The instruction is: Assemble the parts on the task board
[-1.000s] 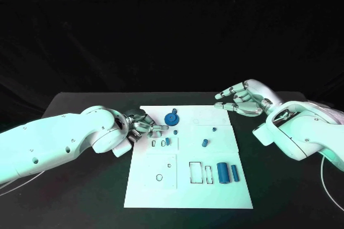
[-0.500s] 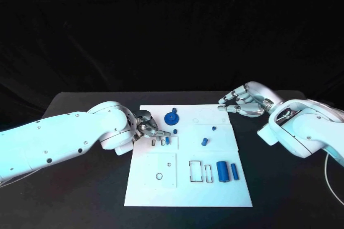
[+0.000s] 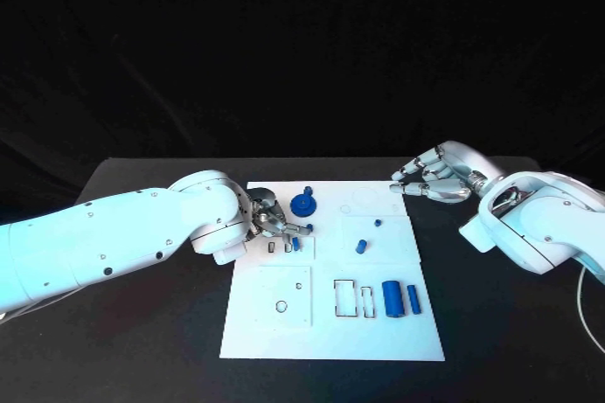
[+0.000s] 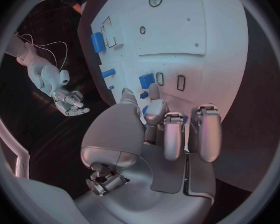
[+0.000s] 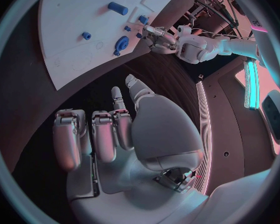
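Left hand (image 3: pixel 271 225) fingers curled over task board (image 3: pixel 330 333).

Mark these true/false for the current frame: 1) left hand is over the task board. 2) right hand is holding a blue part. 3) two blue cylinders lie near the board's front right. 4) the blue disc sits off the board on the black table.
1) True: the left hand is over the task board at its left edge.
2) False: the right hand holds nothing, off the board's far right corner.
3) True: two blue cylinders lie there side by side.
4) False: the blue disc sits on the board.
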You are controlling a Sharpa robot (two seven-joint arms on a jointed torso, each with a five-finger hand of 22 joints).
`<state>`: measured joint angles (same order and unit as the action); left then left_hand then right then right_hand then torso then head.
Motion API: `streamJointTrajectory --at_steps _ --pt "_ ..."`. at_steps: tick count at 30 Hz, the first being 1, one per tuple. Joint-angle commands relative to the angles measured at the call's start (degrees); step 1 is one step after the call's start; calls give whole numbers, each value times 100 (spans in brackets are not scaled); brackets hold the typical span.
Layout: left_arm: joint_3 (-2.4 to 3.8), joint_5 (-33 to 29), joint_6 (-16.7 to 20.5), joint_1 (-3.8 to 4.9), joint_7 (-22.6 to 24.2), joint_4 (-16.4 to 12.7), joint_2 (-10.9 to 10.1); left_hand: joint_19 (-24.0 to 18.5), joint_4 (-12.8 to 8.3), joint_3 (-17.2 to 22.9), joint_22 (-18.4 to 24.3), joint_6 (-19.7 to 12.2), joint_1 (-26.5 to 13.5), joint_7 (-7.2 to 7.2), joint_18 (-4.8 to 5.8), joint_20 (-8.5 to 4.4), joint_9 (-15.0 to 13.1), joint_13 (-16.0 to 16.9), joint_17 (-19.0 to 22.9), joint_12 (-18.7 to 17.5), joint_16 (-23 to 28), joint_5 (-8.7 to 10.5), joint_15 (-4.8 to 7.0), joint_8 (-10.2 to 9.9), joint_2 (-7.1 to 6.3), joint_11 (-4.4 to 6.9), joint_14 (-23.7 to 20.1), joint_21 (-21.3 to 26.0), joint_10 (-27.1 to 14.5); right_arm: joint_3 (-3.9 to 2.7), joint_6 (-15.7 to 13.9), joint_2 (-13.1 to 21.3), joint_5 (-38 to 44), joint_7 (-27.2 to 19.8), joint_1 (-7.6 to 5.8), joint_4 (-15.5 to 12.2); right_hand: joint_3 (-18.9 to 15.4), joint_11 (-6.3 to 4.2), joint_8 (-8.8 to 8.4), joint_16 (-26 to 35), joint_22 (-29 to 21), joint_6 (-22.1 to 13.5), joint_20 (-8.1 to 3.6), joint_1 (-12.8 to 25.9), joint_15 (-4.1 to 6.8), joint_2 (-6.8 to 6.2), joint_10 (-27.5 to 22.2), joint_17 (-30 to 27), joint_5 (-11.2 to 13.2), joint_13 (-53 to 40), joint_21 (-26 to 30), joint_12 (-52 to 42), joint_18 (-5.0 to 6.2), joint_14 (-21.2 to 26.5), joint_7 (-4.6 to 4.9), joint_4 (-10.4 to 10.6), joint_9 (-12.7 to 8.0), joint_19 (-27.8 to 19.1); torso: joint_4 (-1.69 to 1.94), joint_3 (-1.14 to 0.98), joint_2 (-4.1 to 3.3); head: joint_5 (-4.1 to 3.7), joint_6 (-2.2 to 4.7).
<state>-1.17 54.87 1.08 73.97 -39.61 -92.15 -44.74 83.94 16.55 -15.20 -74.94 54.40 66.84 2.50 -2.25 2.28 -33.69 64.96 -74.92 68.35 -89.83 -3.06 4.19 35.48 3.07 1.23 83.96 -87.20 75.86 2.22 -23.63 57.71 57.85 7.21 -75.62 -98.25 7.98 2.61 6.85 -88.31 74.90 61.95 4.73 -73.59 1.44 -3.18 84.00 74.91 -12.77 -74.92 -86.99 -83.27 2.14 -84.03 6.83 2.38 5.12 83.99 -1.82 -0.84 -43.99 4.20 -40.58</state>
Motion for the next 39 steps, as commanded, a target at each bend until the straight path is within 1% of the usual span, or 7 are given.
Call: streamJointTrajectory --at_steps 1,5,7,14,23,31,39 --pt "1 0 -230 14 -375 36 59 385 -5 -31 -1032 -57 21 8 110 -53 -22 -8 -1508 15 -17 16 43 26 -36 7 604 2 14 0 49 -13 126 34 0 1 -22 -51 11 20 772 -44 -43 29 48 3 283 1149 -34 -1142 17 20 -46 -514 5 0 1 208 1 4 -1 34 -34" --pt "2 -2 -295 16 -394 86 96 393 -5 -33 -1051 -63 28 8 115 -54 -32 5 -1508 26 -17 15 44 32 -50 8 604 -9 19 0 42 -16 172 33 0 7 -26 -50 8 32 767 -54 -43 30 47 3 276 1128 -47 -1135 20 35 -45 -509 7 3 0 205 -6 5 1 29 -54" --pt "2 9 -329 17 -402 121 119 398 -6 -28 -1061 -60 42 5 117 -55 -42 18 -1508 39 -17 14 44 42 -51 10 604 -15 27 0 39 -12 186 28 0 -1 -29 -49 7 35 761 -57 -44 31 46 1 274 1122 -51 -1132 23 40 -44 -507 9 5 -1 202 -2 -4 1 35 -65" --pt "1 97 -449 16 -400 224 209 409 -14 -8 -1087 -51 101 -7 123 -59 -85 50 -1508 70 -17 12 51 80 -50 19 604 -30 46 -1 82 -7 198 11 0 -7 -35 -46 0 39 754 -73 -43 34 45 1 266 1115 -61 -1124 27 56 -42 -505 13 11 -3 198 -6 4 0 42 -98" --pt "-3 114 -505 12 -379 302 283 409 -35 37 -1092 -55 230 -19 123 -67 -146 83 -1508 103 -17 -2 60 121 -17 31 604 -32 65 -1 151 -13 200 -11 1 -19 -52 -38 -12 50 731 -103 -42 45 40 -9 253 1098 -66 -1111 38 82 -37 -501 23 22 -8 185 -2 4 -2 25 -111" --pt "-5 96 -605 11 -387 334 299 406 -108 162 -1092 -84 514 -28 122 -77 -239 97 -1508 116 -17 -81 69 160 77 40 604 -30 68 -1 171 -16 201 1 1 -18 -54 -36 -15 52 724 -110 -41 47 38 -5 250 1095 -68 -1107 41 89 -36 -500 25 27 -8 181 2 4 2 21 -128" --pt "-5 64 -713 12 -388 352 305 405 -151 196 -1092 -93 614 -29 122 -79 -268 99 -1508 117 -17 -112 70 168 59 42 604 -28 67 -1 167 -30 201 -19 1 -34 -53 -35 -14 52 725 -111 -40 46 37 5 251 1095 -72 -1109 41 85 -36 -500 25 31 -8 182 -1 -5 3 18 -131"
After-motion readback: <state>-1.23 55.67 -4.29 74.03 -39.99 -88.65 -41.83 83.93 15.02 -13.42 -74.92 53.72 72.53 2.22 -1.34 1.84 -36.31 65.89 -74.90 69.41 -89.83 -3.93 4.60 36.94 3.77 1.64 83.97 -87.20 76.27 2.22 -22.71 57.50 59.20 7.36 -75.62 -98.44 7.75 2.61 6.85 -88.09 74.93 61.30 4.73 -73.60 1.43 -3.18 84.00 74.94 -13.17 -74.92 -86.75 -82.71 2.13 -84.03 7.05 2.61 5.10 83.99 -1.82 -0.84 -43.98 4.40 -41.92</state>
